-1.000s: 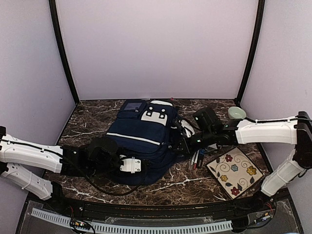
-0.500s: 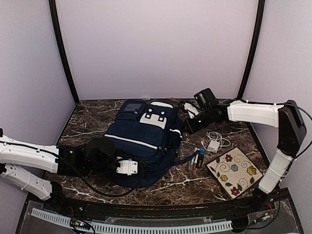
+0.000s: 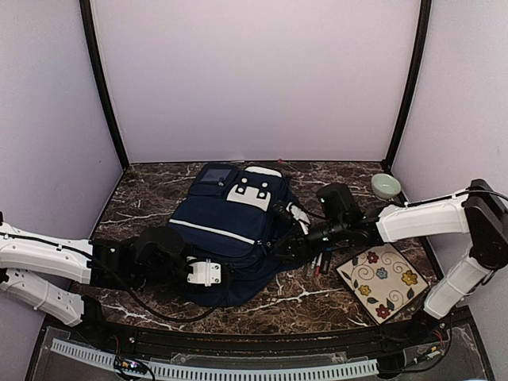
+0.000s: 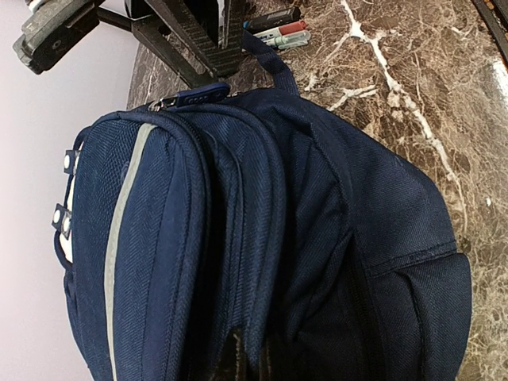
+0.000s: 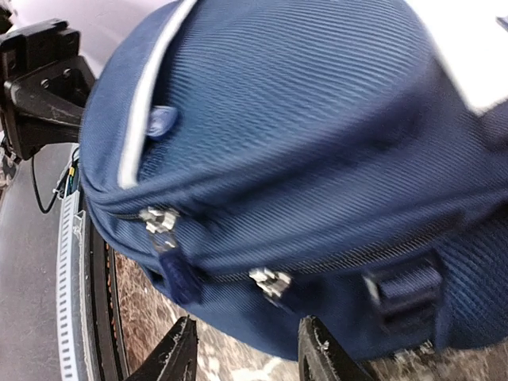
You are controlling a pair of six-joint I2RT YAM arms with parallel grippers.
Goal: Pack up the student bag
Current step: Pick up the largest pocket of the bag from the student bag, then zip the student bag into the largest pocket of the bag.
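Markers [image 3: 318,261] beside student bag [image 3: 226,222] carry unreadable labels.

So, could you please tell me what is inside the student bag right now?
Nothing inside can be seen. The student bag shows only navy fabric and zip pulls in every view, so any contents are covered. Pens lie outside it on the table.

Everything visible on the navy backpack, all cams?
The large navy-blue woven-fabric backpack lies flat, front up, on the dark marble table. It has a thin white stripe, a pale grey buckle patch, front pockets, metal zip sliders with blue pulls and dark straps. The right claw stands open beside its zipped right edge; the left claw, shut, sits at its near edge. Whether either touches it is unclear.
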